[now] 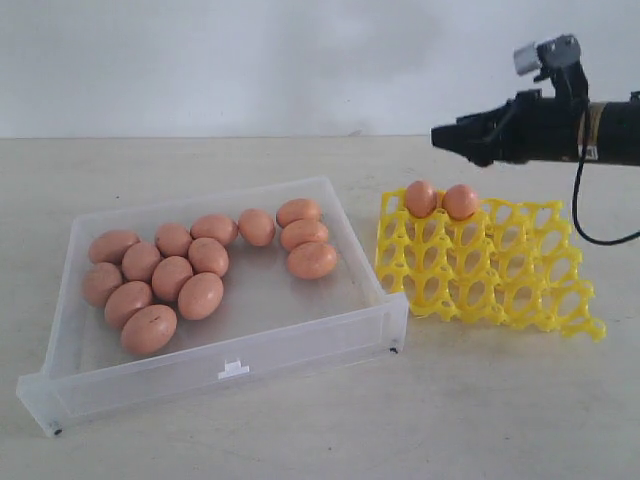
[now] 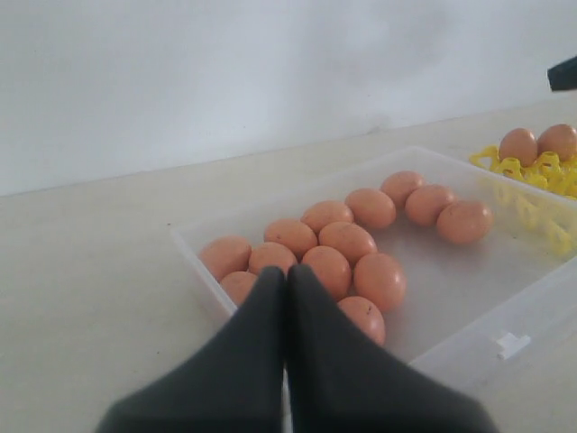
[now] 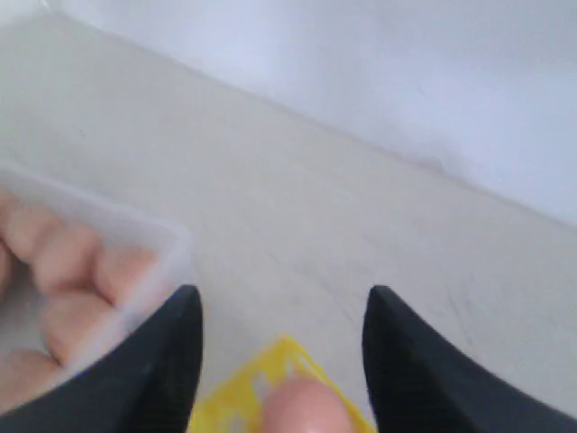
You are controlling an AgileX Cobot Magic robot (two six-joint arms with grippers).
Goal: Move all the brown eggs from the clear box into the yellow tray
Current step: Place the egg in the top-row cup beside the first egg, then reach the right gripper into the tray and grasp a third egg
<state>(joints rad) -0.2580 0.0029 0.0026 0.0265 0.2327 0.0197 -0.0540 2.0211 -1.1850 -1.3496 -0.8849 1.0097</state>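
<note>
Several brown eggs (image 1: pixel 200 295) lie loose in the clear box (image 1: pixel 300 345) on the left; the left wrist view shows them too, eggs (image 2: pixel 347 242) in the box (image 2: pixel 469 347). Two more eggs (image 1: pixel 421 198) (image 1: pixel 460 201) sit in the far-left cups of the yellow tray (image 1: pixel 500 290), right of the box. My right gripper (image 1: pixel 450 137) hovers open above those two, with one egg (image 3: pixel 306 408) and the tray corner (image 3: pixel 261 383) below its fingers (image 3: pixel 281 302). My left gripper (image 2: pixel 287 272) is shut and empty, off to the side of the box; the exterior view does not show it.
The box and tray rest on a pale tabletop (image 1: pixel 480 420) in front of a white wall. A small white tab (image 1: pixel 233 369) marks the box's front wall. A black cable (image 1: pixel 590 225) hangs from the right arm to the right of the tray.
</note>
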